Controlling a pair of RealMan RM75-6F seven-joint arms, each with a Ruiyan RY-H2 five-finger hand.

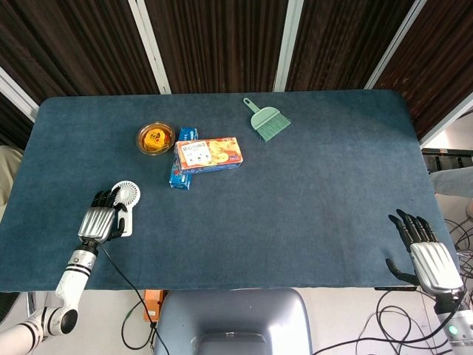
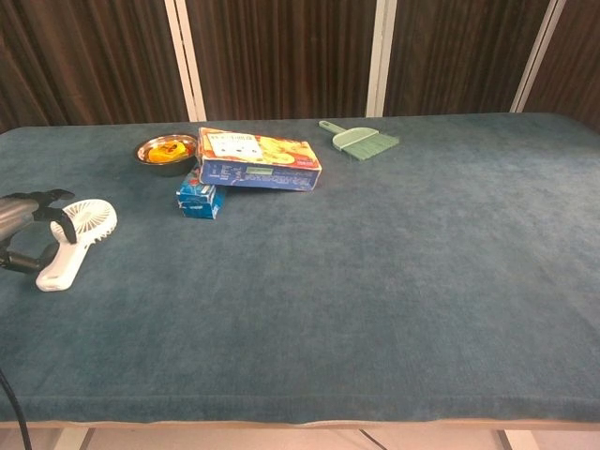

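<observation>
My left hand (image 1: 97, 220) (image 2: 28, 230) hovers over the handle of a white hand-held fan (image 1: 125, 201) (image 2: 73, 241), which lies flat near the table's left front. Its fingers (image 2: 62, 221) arch over the handle just below the round fan head, with the thumb apart on the near side; the grip is not closed and the fan rests on the cloth. My right hand (image 1: 427, 254) shows only in the head view, at the table's front right corner, flat, fingers spread, holding nothing.
Behind the fan, a biscuit box (image 1: 209, 154) (image 2: 258, 157) leans on a small blue carton (image 1: 182, 171) (image 2: 199, 199), beside a metal bowl (image 1: 155, 138) (image 2: 166, 151) of orange food. A green hand brush (image 1: 267, 120) (image 2: 361, 140) lies at the back. The blue table (image 1: 310, 207) ends near both hands.
</observation>
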